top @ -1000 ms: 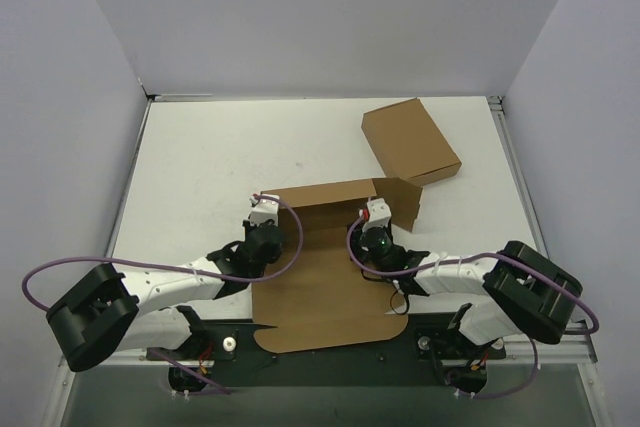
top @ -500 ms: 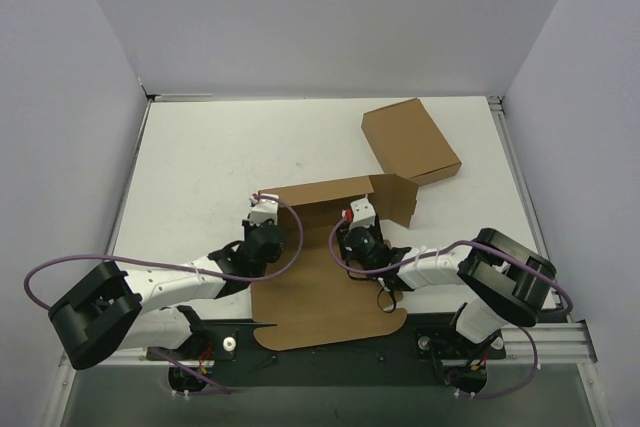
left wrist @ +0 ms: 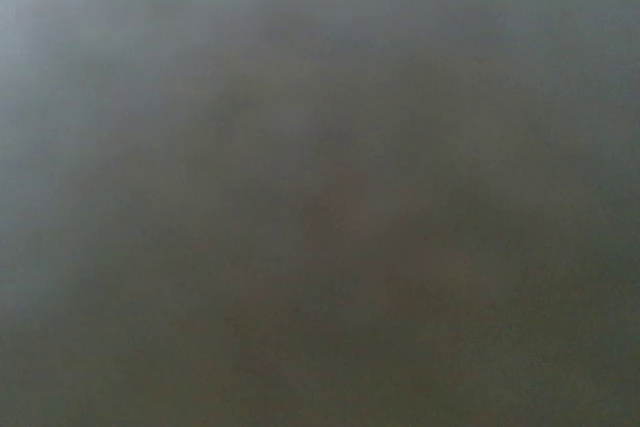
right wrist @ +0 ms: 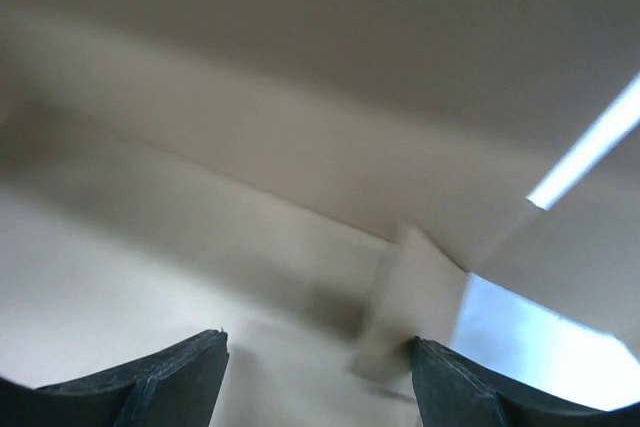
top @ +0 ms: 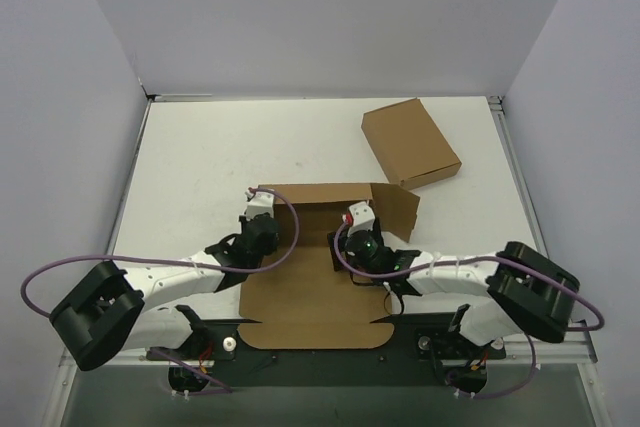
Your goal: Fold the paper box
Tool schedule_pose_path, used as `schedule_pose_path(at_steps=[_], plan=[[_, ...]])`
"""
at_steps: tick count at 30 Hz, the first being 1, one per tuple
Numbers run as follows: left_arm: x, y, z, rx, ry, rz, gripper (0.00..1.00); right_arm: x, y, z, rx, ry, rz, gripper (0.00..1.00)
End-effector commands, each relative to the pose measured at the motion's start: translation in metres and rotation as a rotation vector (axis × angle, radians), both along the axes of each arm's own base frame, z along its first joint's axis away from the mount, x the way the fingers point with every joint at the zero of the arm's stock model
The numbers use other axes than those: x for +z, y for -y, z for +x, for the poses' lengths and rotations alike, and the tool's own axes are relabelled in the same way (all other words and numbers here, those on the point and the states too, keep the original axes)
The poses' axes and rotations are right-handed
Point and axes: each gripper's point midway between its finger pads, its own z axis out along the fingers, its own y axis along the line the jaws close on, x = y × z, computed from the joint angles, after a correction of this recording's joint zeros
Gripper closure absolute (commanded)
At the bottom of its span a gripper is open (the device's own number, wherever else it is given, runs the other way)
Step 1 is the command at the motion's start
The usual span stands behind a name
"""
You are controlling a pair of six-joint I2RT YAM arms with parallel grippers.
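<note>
The paper box (top: 315, 292) is a brown die-cut sheet lying flat at the near middle, with its far strip and right flap (top: 398, 205) raised. My left gripper (top: 259, 209) is at the sheet's far left corner; its wrist view is dark and blurred, so its jaws do not show. My right gripper (top: 356, 219) hovers over the far part of the sheet. In the right wrist view it (right wrist: 320, 382) is open and empty, fingers (right wrist: 185, 372) wide apart, facing the raised cardboard wall (right wrist: 300, 147) and a small tab (right wrist: 400, 307).
A closed brown carton (top: 410, 142) lies at the far right of the white table (top: 200, 157). Grey walls enclose the table on three sides. Purple cables loop off both arms.
The sheet has turned and slid a little left, squaring to the table's near edge. My right gripper has moved left over the sheet. My left gripper has shifted slightly farther away.
</note>
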Motion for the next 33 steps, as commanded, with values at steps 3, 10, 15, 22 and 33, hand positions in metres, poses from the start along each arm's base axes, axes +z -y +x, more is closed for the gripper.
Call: schedule_pose_path(at_steps=[3,10,15,22,33], plan=[[0.005,0.003,0.009,-0.041,-0.065,-0.038,0.71,0.084,-0.044,-0.060,0.300,-0.130,0.161,0.26],[0.009,-0.005,0.010,-0.044,-0.046,-0.047,0.71,0.203,-0.006,-0.062,0.224,-0.040,0.234,0.19],[0.009,-0.007,0.008,-0.041,-0.041,-0.057,0.71,0.222,0.048,-0.012,0.006,-0.037,0.296,0.17],[0.010,-0.008,0.007,-0.041,-0.040,-0.069,0.71,0.167,0.134,0.064,-0.320,-0.129,0.468,0.19],[0.006,-0.003,0.008,-0.042,-0.049,-0.085,0.72,0.073,0.135,0.070,-0.360,-0.315,0.661,0.21]])
